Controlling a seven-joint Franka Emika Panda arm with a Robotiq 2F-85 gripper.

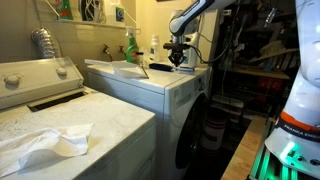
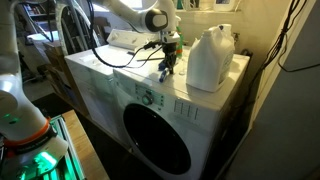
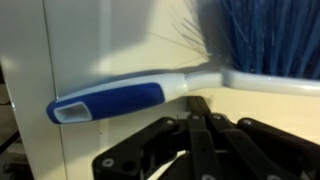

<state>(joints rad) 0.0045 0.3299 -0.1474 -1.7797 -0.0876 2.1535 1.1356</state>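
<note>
The brush (image 3: 120, 100) could be pushed away and slid along the tabletop (image 3: 100, 35) if it were poked from above, because its handle looked smooth and round. It might even be knocked over the edge that was seen near its blue end. The big white jug (image 2: 210, 58) was stood near and could be bumped too.

The hand (image 3: 200, 104) was seen pinched together, and nothing was held in it. Its tips were placed just beside the white neck of the brush. Whether the brush was touched could not be told. The brush was laid flat on the tabletop.
</note>
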